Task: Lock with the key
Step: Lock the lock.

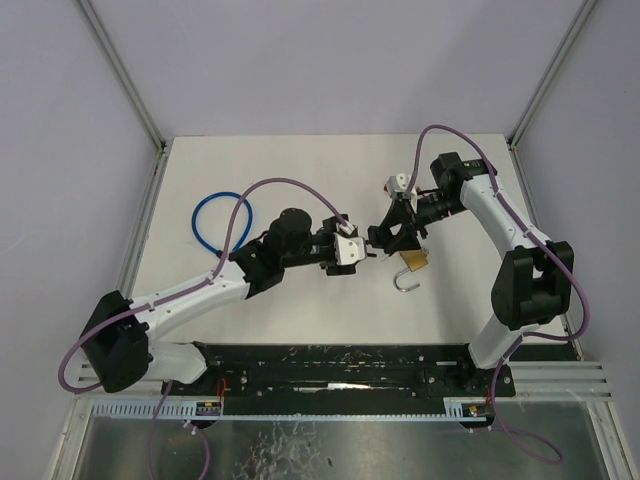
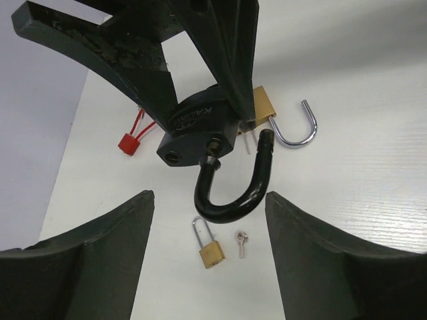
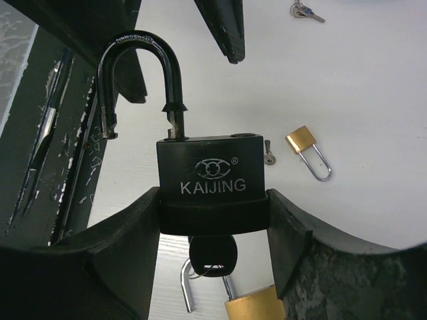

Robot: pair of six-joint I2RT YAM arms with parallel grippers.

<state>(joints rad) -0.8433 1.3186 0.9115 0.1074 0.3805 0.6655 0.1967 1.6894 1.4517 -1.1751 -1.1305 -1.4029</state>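
Jaws of the right gripper (image 3: 213,223) are clamped on the lower body of the black padlock (image 3: 212,175), holding it in the air above the table (image 1: 300,180). The key (image 3: 212,256) sits in the keyway on the underside, its black head hanging between the fingers. The shackle (image 3: 141,48) is open: one leg is seated in the body, and the free end is out and swung away from its hole. The left gripper (image 2: 208,203) faces the shackle with jaws wide and the shackle's bend between them, but not gripped.

Step in hand, as judged: close the shackle.
- Rotate the free end until it stands directly over the empty hole.
- Press on the crown of the shackle, straight along the leg, so the body does not twist in the right grip.
- Keep the left fingers clear of the key.

The small brass padlock (image 3: 308,148) and small key (image 3: 269,155) on the table need no attention.
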